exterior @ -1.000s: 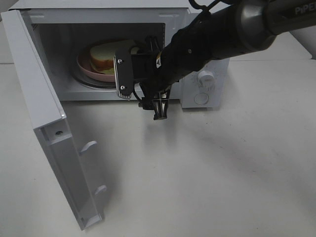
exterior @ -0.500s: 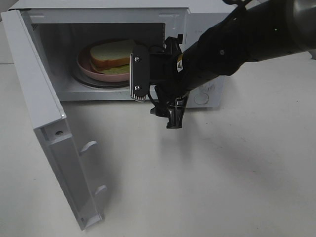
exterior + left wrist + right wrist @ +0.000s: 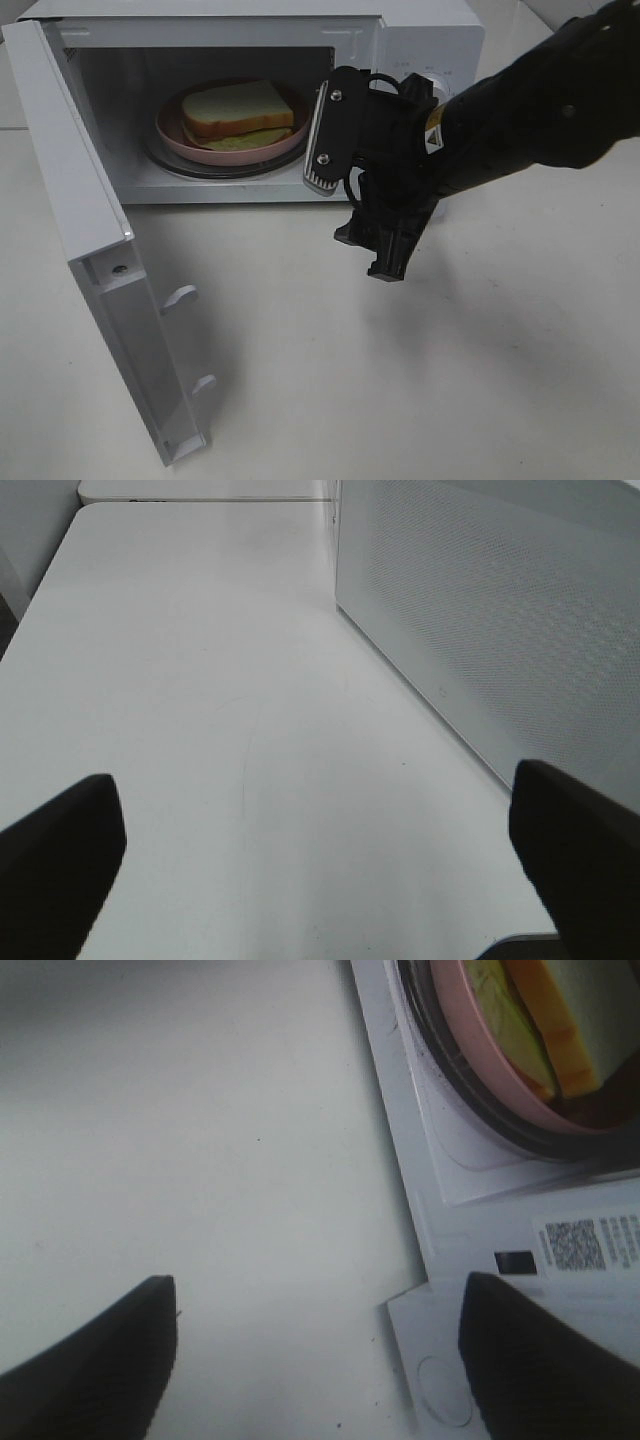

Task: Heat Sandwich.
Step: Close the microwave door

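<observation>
The sandwich [image 3: 240, 108] lies on a round pink plate [image 3: 172, 132] on the turntable inside the open microwave [image 3: 425, 35]. In the right wrist view the sandwich [image 3: 565, 1020] and plate [image 3: 500, 1090] show just past the microwave's front sill. My right gripper [image 3: 350, 215] hangs in front of the oven's lower right corner, outside the cavity. It [image 3: 320, 1350] is open with nothing between its fingers. My left gripper [image 3: 320, 870] is open and empty over bare table, beside the microwave's open door. It is out of the high view.
The microwave door [image 3: 90, 230] swings wide open to the left and reaches toward the front of the table [image 3: 450, 380]. My right arm covers most of the oven's control panel.
My right gripper has backed out of the microwave opening, moving right and toward the front. The sandwich and plate, partly covered before, now show in full.
</observation>
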`<state>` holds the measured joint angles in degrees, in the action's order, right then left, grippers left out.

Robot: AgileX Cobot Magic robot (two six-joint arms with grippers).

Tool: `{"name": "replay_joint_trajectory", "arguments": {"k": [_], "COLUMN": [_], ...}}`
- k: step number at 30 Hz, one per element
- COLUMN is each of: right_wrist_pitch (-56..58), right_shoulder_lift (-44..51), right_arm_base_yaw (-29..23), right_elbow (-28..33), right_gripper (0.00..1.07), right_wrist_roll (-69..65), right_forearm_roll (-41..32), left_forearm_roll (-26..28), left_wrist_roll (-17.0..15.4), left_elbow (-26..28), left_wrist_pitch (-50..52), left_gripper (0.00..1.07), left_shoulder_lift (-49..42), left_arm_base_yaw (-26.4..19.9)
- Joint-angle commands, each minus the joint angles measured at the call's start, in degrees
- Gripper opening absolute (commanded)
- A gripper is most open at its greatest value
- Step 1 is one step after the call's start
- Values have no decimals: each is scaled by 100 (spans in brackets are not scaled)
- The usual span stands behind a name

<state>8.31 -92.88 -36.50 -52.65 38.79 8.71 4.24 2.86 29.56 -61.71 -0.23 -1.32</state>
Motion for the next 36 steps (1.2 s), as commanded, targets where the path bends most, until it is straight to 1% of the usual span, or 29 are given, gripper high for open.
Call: {"name": "replay_joint_trajectory", "arguments": {"k": [1,4,5,9,11,12,14,15,16,18,19,22,23,24,27,30,32,33,36], "right_wrist_pitch": [34,109,315,733,1163,1163,1581,2045,2280,2464,2876,3535,3535,3867,4137,4721,4824,4990,5013], "right_shoulder_lift": [476,682,854,1152,1421,1421,1627,1822,1919,1994,2131,2298,2298,2395,2487,2659,2710,2842,3254], "right_arm_base_yaw": [23,23,23,23,23,23,23,23,23,23,23,23,23,23,23,23,23,23,23], "right_elbow": [372,521,619,710,779,779,796,796,796,796,796,796,796,796,796,796,796,814,911], "right_gripper": [76,76,76,76,76,76,76,76,76,76,76,76,76,76,76,76,76,76,76], "right_wrist_roll": [-481,-831,-1152,-1656,-2263,-2263,-2722,-3065,-3186,-3260,-3363,-3495,-3495,-3615,-3736,-3770,-3770,-3816,-3839], "right_forearm_roll": [-29,-29,-29,-29,-29,-29,-11,-11,-11,-11,-11,-29,-29,-29,-29,-29,-34,-63,-92], "left_forearm_roll": [29,29,29,29,29,29,29,29,29,29,29,29,29,29,29,29,29,29,29], "left_wrist_roll": [-29,-29,-29,-29,-29,-29,-29,-29,-29,-29,-29,-29,-29,-29,-29,-29,-29,-29,-29], "left_elbow": [-6,-6,-6,-6,-6,-6,-6,-6,-6,-6,-6,-6,-6,-6,-6,-6,-6,-6,-6], "left_wrist_pitch": [57,57,57,57,57,57,57,57,57,57,57,57,57,57,57,57,57,57,57], "left_gripper": [100,100,100,100,100,100,100,100,100,100,100,100,100,100,100,100,100,100,100], "left_shoulder_lift": [-109,-109,-109,-109,-109,-109,-109,-109,-109,-109,-109,-109,-109,-109,-109,-109,-109,-109,-109], "left_arm_base_yaw": [6,6,6,6,6,6,6,6,6,6,6,6,6,6,6,6,6,6,6]}}
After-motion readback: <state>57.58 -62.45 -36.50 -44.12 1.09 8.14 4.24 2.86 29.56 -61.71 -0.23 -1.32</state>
